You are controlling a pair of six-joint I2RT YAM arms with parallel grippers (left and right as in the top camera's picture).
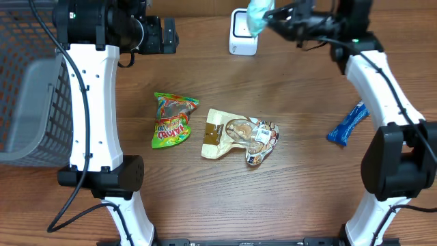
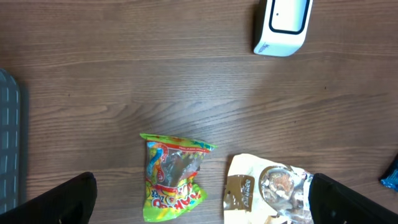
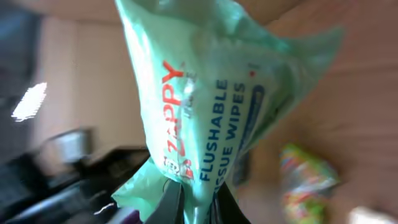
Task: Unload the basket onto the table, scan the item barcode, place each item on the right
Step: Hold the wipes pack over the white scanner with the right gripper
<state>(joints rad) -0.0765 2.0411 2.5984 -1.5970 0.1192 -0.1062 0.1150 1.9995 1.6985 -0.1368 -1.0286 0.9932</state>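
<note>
Currently right claw (image 1: 273, 17) pinched tight on green wipes pack (image 1: 258, 15), held over white scanner (image 1: 242, 39); left claw (image 1: 164, 34) spread wide, empty, hovering over wooden counter (image 1: 293, 191).

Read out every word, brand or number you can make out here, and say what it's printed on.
"ZAPPY": red letters on the green wipes pack.
"FLUSHABLE TISSUE WIPES": blue letters on the same pack.
Red lettering on the green and yellow candy bag: too blurred to read.
Brown label on the tan snack pouch: too small to read.
None readable on the blue packet or white scanner.
</note>
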